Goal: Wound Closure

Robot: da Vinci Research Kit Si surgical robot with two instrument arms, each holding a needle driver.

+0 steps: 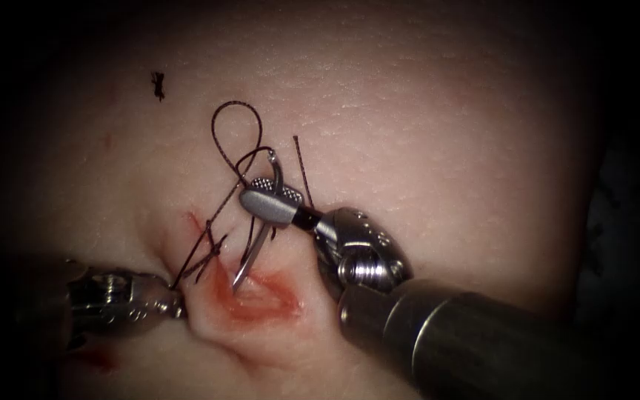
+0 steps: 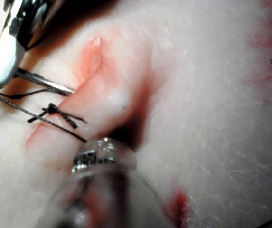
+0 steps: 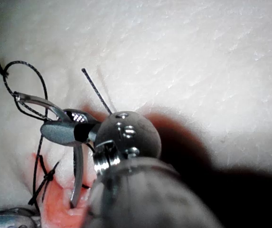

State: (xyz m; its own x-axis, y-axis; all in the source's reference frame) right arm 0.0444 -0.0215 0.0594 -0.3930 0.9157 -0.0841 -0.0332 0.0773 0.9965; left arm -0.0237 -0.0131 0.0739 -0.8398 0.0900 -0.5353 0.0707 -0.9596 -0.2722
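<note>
- Two tools are working at the cut (image 1: 257,296) in the tissue (image 1: 424,111); the right tool (image 1: 270,198) is coming in from the right and the left tool (image 1: 168,302) from the left.
- Right tool's jaws are clenching the needle (image 1: 257,248) on the upper part of its curve, nearer the thread end than the point.
- Needle's point is sitting at the red fluid (image 1: 279,285) at the cut's upper margin; it looks to be touching or just entering the tissue, with nearly all of the curve lying clear above it.
- Thread (image 1: 220,133) is looping above the right tool and running down past a tied knot (image 1: 212,248) at the cut's left end to the left tool's tip.
- Left tool is pressing its tip into the tissue on the left side of the cut, where the edge is bunching up into a ridge; it seems to be gripping the thread, but I cannot tell how its jaws are standing.
- My judgement: a fresh bite is being set up beside the knot. The next move is calling for a firm grip on the needle, a turn following its curve, and a steady edge.
</note>
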